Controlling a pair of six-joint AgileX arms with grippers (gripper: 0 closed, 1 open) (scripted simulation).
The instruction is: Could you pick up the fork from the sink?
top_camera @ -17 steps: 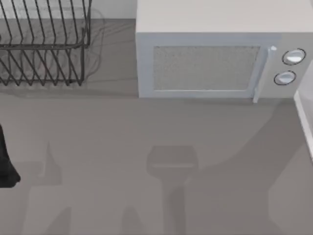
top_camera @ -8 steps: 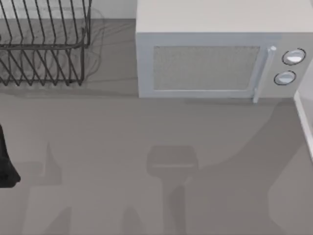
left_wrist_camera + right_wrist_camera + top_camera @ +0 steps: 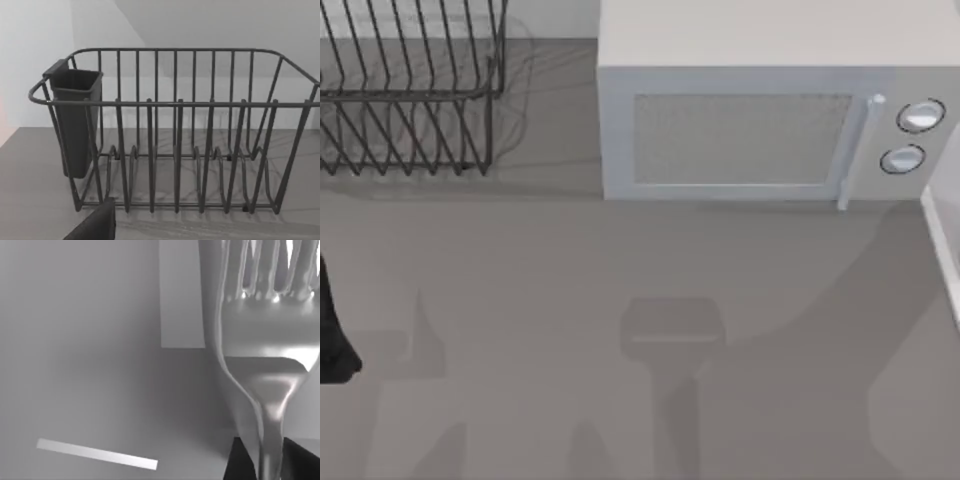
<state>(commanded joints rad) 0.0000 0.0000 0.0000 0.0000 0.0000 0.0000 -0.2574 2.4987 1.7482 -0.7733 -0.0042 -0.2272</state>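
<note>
— Where is the fork [image 3: 265,360] now?

— Right in front of my right pincer's wrist camera, tines pointing away from me. Its neck runs down between the black fingers [image 3: 242,460] of my right pincer, which are clamped on the handle.

— And your left arm?

— Parked at the table's left edge [image 3: 335,330]. Ahead of its pincer stands a wire dish rack [image 3: 175,130] with a dark cup [image 3: 75,120]; I cannot tell that pincer's state.
</note>
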